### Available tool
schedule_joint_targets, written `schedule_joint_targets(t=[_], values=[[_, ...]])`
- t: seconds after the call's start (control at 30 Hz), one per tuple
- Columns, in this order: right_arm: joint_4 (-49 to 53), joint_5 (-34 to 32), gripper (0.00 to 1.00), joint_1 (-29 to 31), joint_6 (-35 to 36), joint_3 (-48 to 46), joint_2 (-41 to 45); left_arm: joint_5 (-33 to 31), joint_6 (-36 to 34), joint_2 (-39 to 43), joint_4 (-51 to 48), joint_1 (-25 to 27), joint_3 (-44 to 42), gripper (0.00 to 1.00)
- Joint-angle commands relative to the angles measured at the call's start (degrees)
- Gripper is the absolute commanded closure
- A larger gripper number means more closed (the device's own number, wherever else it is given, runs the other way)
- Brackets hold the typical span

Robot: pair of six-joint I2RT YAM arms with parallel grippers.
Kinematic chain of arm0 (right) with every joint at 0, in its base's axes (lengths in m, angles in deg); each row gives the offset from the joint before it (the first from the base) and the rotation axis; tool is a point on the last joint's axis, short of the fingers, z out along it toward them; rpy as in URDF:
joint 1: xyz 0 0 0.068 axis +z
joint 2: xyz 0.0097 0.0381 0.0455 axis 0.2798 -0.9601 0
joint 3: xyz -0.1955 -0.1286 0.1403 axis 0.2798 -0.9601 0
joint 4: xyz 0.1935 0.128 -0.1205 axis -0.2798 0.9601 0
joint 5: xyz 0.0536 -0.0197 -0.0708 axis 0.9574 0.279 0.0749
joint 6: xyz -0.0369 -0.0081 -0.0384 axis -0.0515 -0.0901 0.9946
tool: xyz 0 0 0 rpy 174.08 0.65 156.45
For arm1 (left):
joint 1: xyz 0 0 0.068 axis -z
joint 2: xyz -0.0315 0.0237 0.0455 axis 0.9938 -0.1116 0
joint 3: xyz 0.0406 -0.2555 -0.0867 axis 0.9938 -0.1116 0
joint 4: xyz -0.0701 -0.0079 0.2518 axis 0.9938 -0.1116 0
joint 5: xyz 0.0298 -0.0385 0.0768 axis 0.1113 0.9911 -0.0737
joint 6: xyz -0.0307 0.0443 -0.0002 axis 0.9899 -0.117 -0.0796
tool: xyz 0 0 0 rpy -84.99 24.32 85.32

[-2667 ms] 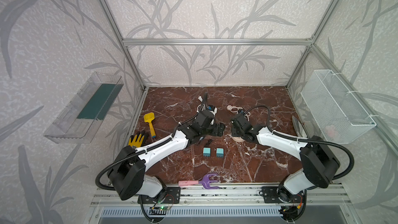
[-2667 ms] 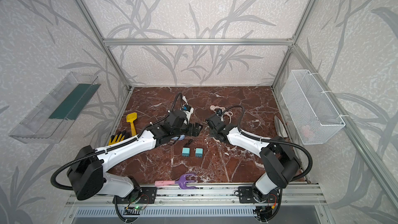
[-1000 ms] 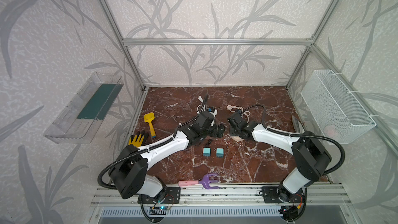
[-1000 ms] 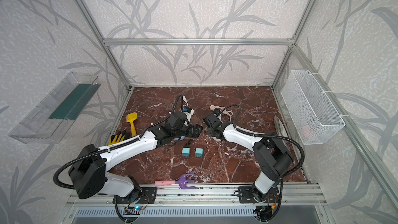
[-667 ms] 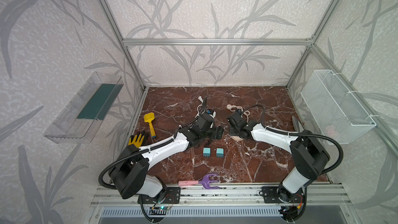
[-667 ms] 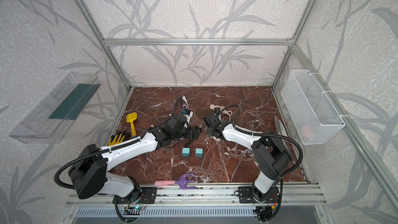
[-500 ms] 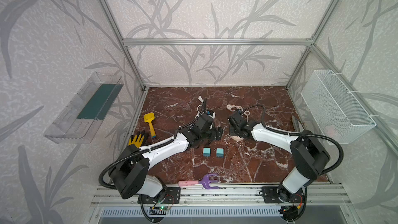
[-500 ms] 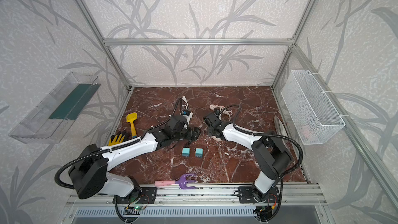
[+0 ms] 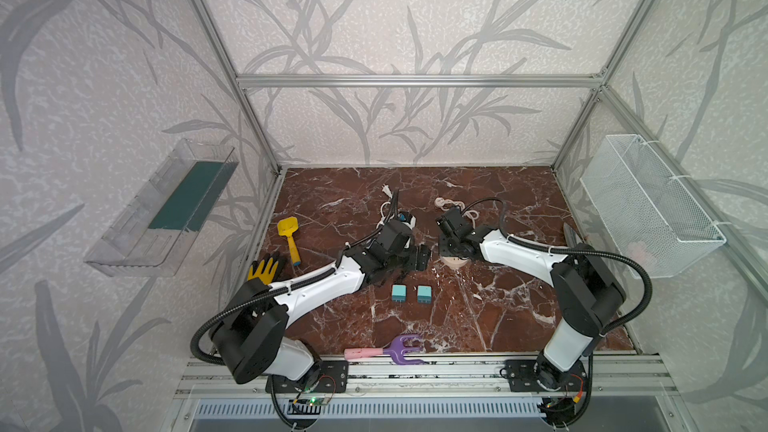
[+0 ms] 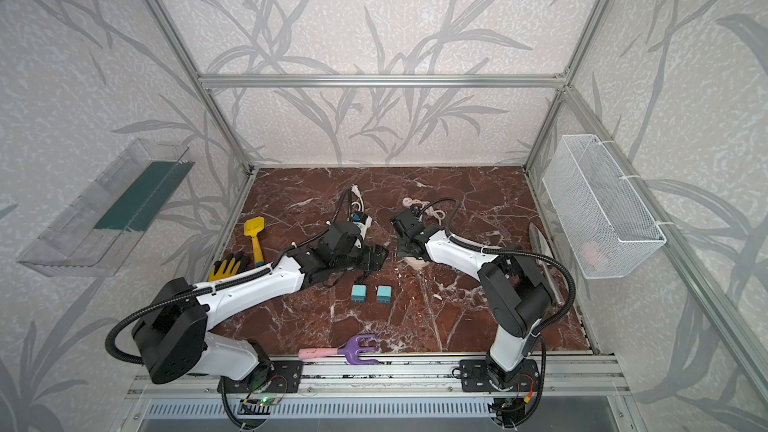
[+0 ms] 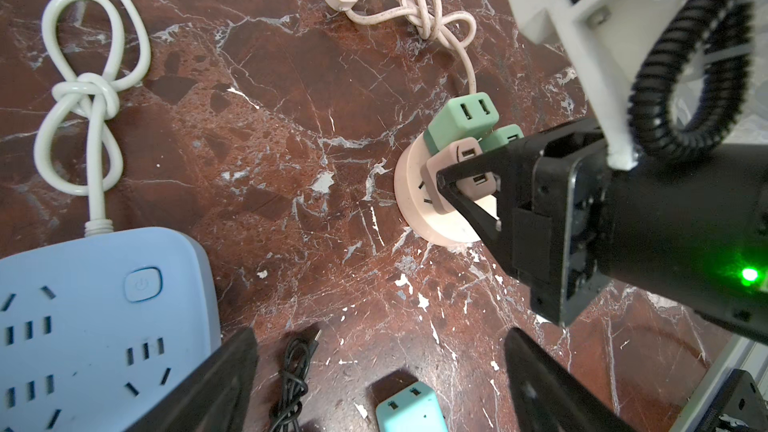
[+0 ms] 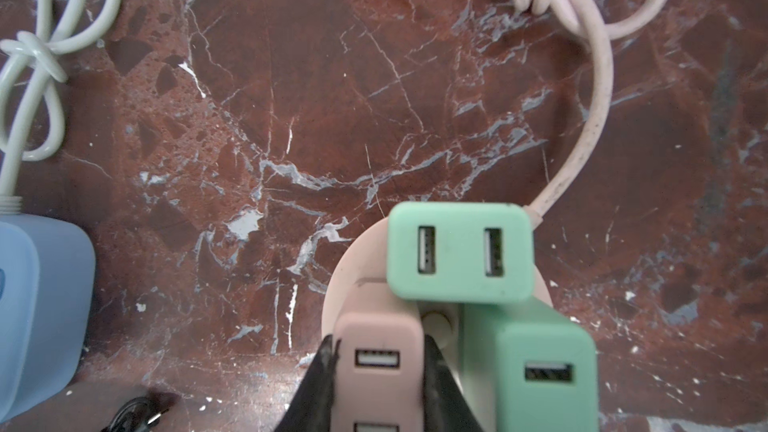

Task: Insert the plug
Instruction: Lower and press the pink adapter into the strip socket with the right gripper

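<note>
While the right gripper [image 12: 380, 342] squeezes the pink plug [image 11: 461, 151] from two sides, the plug stands on top of the round socket [image 11: 415, 214]. The socket sits on the table [image 9: 478, 317], close to the middle and a little to the right. In both top views the right gripper is right over it.

A light green plug [image 12: 459, 251] and a darker green plug [image 12: 544, 367] are already stuck in the same socket. They crowd close beside the pink one, so there is not much room.

The pink plug stands tall, with its long side going up and down. Its end with the small slots faces up, so its pins must face down into the socket. The pins are hidden, and it is hard to tell if the plug is all the way in or only part way. If it is not, the push should go straight down, with no leaning, or the plug may bump its green neighbors.

The right arm is the one for this job, since it already has the plug. The left gripper [image 11: 380, 332] is wide open and holds nothing. It hangs just to the left of the socket, apart from it, over bare table. The blue power strip [image 11: 83, 305] lies close to it, on its left side. Two teal plugs [image 9: 399, 292] lie flat on the table, nearer than both grippers, and nobody is touching them.
</note>
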Motion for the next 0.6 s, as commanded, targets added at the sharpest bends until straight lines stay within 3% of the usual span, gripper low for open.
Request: schedule_joint_targets(t=[0.0,0.47,0.57], values=[[13.90,15.94,1.00,0.08,0.82,-7.15,-12.25,-0.30,-0.41,0.23,0.18,-0.14,0.21,0.08],[20.41,15.06,1.00,-1.41,3.97,-0.81,-6.55,-0.33,-0.68,0.08,-0.93,-0.13,1.41,0.08],[21.74,13.99,0.93,-1.38,4.30,1.20,-5.65,-0.59,-1.18,0.05,-1.80,-0.13,2.10,0.06]])
